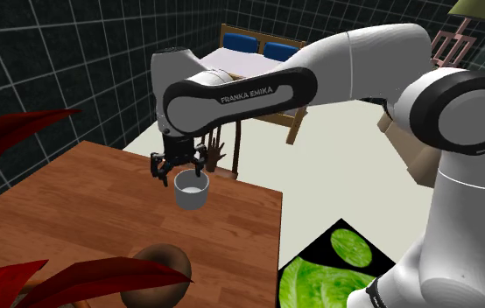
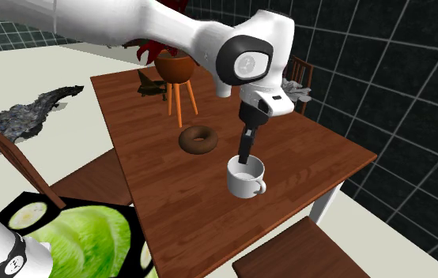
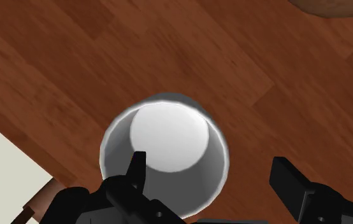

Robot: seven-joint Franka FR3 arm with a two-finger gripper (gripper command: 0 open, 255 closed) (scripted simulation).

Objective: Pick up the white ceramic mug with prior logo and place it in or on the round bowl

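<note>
The gripper [image 1: 179,175] is hovering, fingers spread, over the white mug [image 1: 191,190] standing by the wooden table's [image 1: 74,201] far edge. The grasp is still to come. Next: lowering, pinching the mug's wall, carrying it to the brown bowl [image 2: 198,140].

white mug [image 1: 192,191], dark brown bowl [image 2: 198,140], reddish-brown wood-grain table [image 1: 74,210], black tool [image 1: 179,172], dark grid-lined wall [image 1: 57,52]

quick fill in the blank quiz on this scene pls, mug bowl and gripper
1. The mug below the gripper is ___ in colour.
2. The round bowl is ___ in colour.
3. The gripper's fingers stand apart, so it is ___.
4. The bowl rests on a ___ table.

Missing words: white; brown; open; wooden.
</note>
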